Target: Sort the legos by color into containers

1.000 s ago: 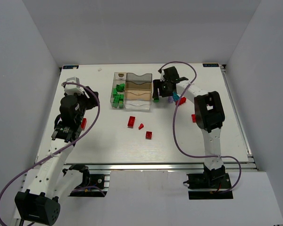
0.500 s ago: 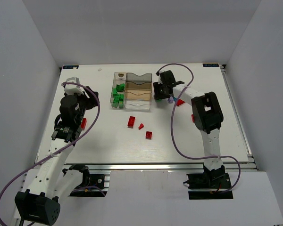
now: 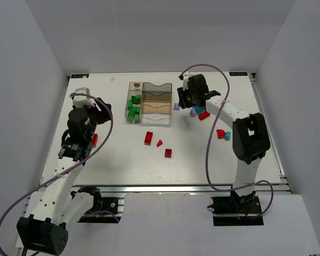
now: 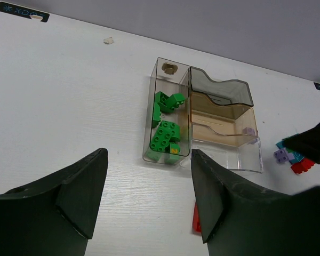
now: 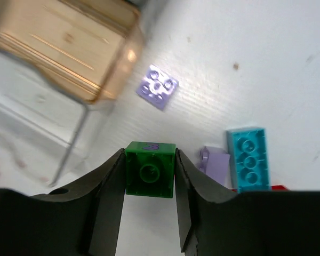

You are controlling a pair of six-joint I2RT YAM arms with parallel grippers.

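Now that the right claw (image 5: 148,160) has pulled back from the tray (image 3: 157,85) — shut tight on 1 green brick (image 5: 150,176) — it looks bound for the green-filled slot (image 4: 169,82).

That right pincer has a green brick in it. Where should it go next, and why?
Probably left across the tray to the narrow compartment: the right pincer grips a green brick, and the other green bricks lie there.
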